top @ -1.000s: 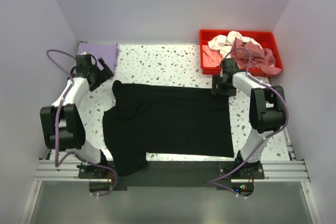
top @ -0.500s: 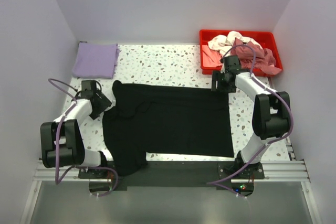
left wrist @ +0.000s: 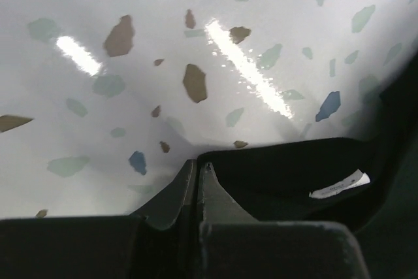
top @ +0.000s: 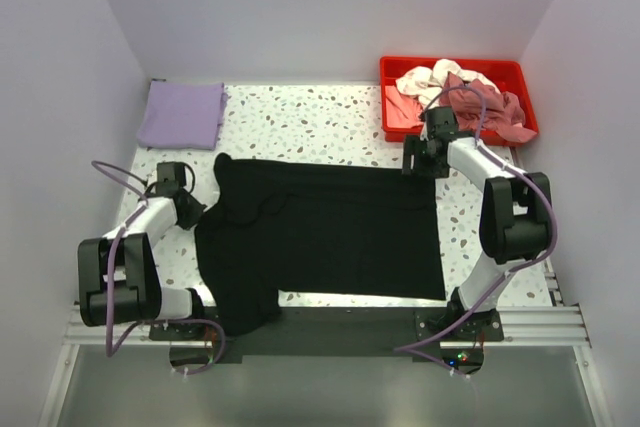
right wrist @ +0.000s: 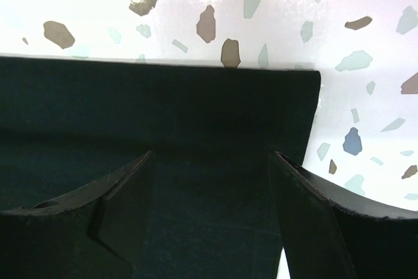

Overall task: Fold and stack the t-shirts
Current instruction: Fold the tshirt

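A large black t-shirt [top: 330, 232] lies spread flat across the middle of the speckled desk [top: 320, 117], its collar end to the left and its hem to the right, one sleeve hanging off the near edge. The left end effector [top: 192, 209] sits low at the shirt's left edge, beside the far sleeve. In the left wrist view its fingers are pressed together, the tips [left wrist: 196, 166] meeting the edge of the black cloth [left wrist: 281, 174] (whether any fabric is pinched between them cannot be told). A small white label [left wrist: 336, 184] shows on the cloth nearby.

The right end effector [top: 415, 165] hovers at the shirt's far right corner. Seen from its own wrist camera, its fingers [right wrist: 124, 207] stand well apart above the dark fabric [right wrist: 163, 102], whose straight edge and square corner lie flat against the desk.

A lavender t-shirt [top: 182, 114] rests folded in the far left corner, well apart from the black one. In the far right corner a red tray [top: 500, 65] holds a crumpled heap of white and pink t-shirts [top: 455, 92].
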{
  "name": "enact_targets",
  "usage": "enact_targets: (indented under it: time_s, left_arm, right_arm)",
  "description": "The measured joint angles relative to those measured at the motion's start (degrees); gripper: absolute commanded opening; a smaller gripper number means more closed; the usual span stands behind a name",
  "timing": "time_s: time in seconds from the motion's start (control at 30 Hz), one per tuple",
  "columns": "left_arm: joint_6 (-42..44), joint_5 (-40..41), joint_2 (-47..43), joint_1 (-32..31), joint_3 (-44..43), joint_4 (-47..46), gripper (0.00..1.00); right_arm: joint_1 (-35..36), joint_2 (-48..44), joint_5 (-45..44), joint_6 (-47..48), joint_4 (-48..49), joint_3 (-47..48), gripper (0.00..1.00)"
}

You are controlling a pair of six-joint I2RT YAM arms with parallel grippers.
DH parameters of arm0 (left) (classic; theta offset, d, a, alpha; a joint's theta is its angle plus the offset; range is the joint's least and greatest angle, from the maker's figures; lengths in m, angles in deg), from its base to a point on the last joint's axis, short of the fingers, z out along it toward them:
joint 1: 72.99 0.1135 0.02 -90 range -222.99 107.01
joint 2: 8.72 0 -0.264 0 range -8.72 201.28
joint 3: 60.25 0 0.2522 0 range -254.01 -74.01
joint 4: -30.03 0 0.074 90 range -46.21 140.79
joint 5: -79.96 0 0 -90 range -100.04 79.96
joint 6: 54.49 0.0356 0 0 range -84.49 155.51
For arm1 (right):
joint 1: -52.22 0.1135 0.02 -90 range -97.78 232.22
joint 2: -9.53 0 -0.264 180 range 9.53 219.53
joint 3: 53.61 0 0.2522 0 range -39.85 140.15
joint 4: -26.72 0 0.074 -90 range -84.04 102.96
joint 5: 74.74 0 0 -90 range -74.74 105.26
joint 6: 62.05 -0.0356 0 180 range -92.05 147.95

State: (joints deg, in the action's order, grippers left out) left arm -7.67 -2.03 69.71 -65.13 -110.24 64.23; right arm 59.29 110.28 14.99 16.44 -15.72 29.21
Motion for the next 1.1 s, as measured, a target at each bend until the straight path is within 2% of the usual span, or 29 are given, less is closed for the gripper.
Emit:
enact_targets:
  time_s: [0.3, 0.47, 0.53, 0.57, 0.63, 0.73, 0.87, 0.93, 1.0, 1.1]
  left_arm:
    - [-13.1, 11.8, -12.5, 0.0, 2.4, 9.1, 0.0]
    - [-21.0, 15.0, -17.4, 0.0, 4.8, 14.4, 0.0]
    - [-23.5, 15.9, -18.6, 0.0, 6.1, 16.7, 0.39]
    - [-24.4, 16.4, -19.0, 0.0, 6.4, 18.0, 0.75]
    - [-26.2, 17.5, -19.4, 0.0, 6.4, 19.8, 0.97]
    - [-27.1, 18.5, -19.4, 0.0, 4.7, 22.5, 1.0]
    - [-25.1, 18.4, -19.3, 0.0, -2.2, 22.8, 1.0]
    - [-22.8, 16.2, -19.1, 0.0, -4.7, 19.8, 1.0]
    - [-19.2, 12.3, -18.2, -0.5, -5.7, 14.7, 1.0]
    - [-15.4, 7.5, -12.3, -5.8, -8.0, 8.8, 1.0]
  right_arm:
    - [0.0, 3.8, 0.0, -0.9, -0.1, 0.0, 0.71]
    - [0.0, 5.7, -0.2, -1.5, -0.1, 0.0, 0.71]
    - [0.0, 5.7, -0.2, -1.6, -0.1, 0.0, 0.71]
    - [0.0, 5.7, -0.2, -1.6, -0.1, 0.0, 0.71]
    - [0.0, 5.7, -0.2, -1.6, -0.1, 0.0, 0.72]
    - [0.0, 5.3, 0.3, -1.5, -0.2, 0.0, 0.73]
    - [0.0, 3.0, 1.7, -1.0, -0.7, 0.0, 0.79]
    - [0.0, 0.9, 3.1, -0.6, -0.6, 0.0, 0.83]
    - [0.0, -1.4, 4.5, -0.3, -0.5, 0.0, 0.97]
    - [0.0, -3.7, 6.3, 0.2, -0.1, 0.0, 0.99]
